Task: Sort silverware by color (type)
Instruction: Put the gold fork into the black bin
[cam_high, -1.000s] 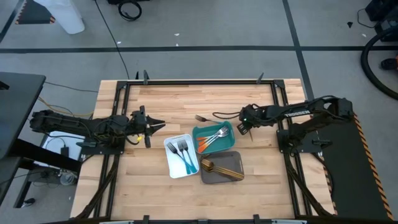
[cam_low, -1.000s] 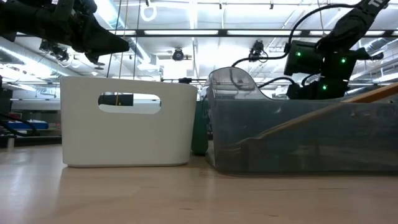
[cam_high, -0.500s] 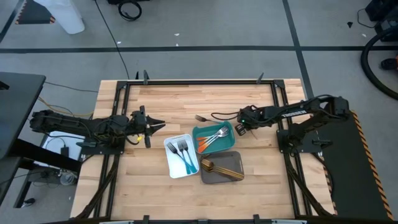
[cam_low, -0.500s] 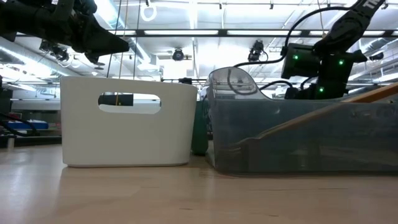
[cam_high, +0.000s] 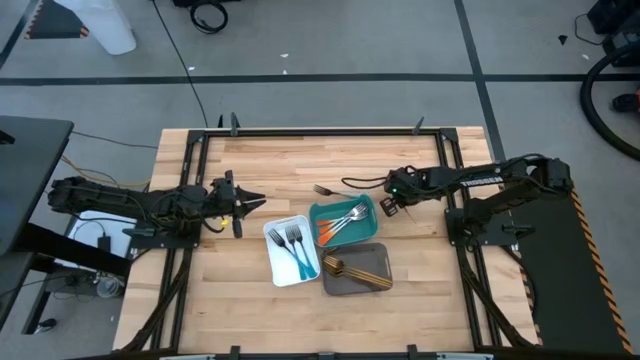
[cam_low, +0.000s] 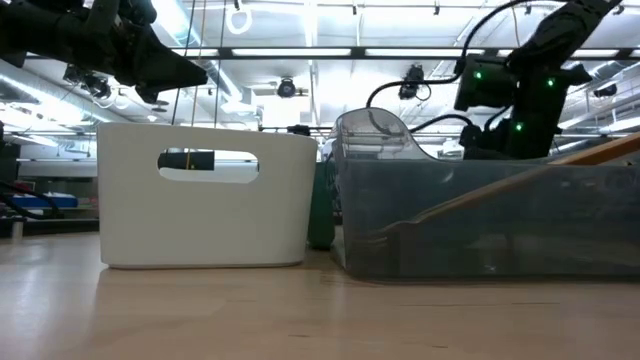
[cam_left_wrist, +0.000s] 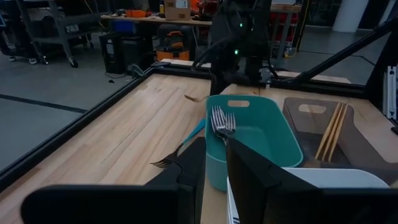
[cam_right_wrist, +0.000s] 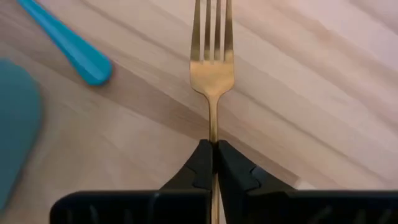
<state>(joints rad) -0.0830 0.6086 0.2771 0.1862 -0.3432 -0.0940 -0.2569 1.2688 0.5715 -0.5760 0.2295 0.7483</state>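
Right gripper (cam_right_wrist: 213, 163) has just closed on the all-gold metal fork (cam_right_wrist: 211, 59), a loose piece from the wooden desk (cam_high: 270, 165) to the right of the teal tray (cam_high: 372, 226). Left gripper (cam_high: 243, 202) idles part-open, empty. Remaining silverware is binned except a blue-handled fork; grey tray (cam_high: 382, 281) next.

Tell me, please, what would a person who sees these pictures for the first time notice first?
Probably the right gripper, shut on the thin handle of a gold fork over the bare wood to the right of the teal tray. Next come the three trays in a cluster at the table's middle: the white tray with blue-handled forks, the teal with orange-handled ones, the grey tray with gold pieces.
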